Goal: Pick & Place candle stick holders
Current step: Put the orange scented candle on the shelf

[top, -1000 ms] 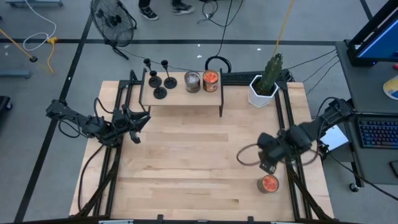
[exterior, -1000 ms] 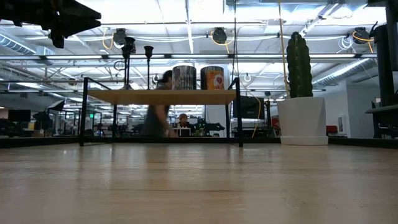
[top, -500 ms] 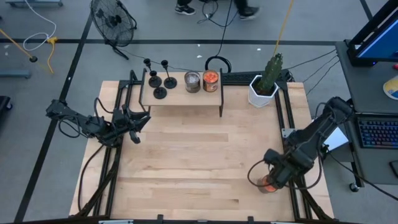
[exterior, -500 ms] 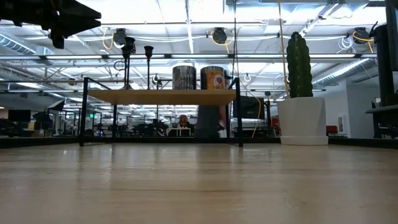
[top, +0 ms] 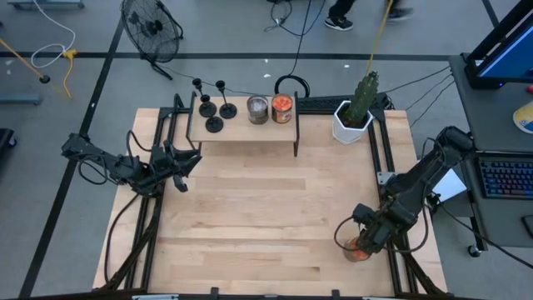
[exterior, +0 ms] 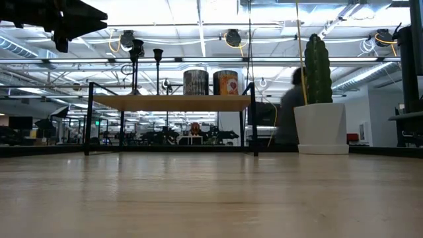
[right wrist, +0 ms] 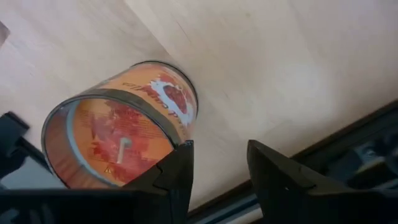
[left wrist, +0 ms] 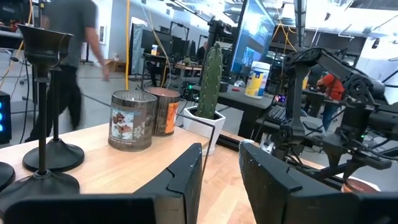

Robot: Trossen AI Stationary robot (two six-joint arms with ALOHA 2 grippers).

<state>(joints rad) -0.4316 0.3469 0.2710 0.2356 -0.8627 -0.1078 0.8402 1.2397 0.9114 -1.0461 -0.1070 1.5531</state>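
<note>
Pale wooden table (top: 250, 217): smooth, matt, visible grain. Three matt-black candle stick holders (top: 214, 108): dull metal look. Orange-labelled glass candle jar (right wrist: 121, 134): glossy, printed label. White cactus pot (exterior: 321, 129): smooth, matt.

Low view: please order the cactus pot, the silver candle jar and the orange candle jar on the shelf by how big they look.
1. Cactus pot, clearly largest.
2. Silver candle jar and orange candle jar look alike in size; I would not rank them. The pot may also stand nearer to the camera.
</note>
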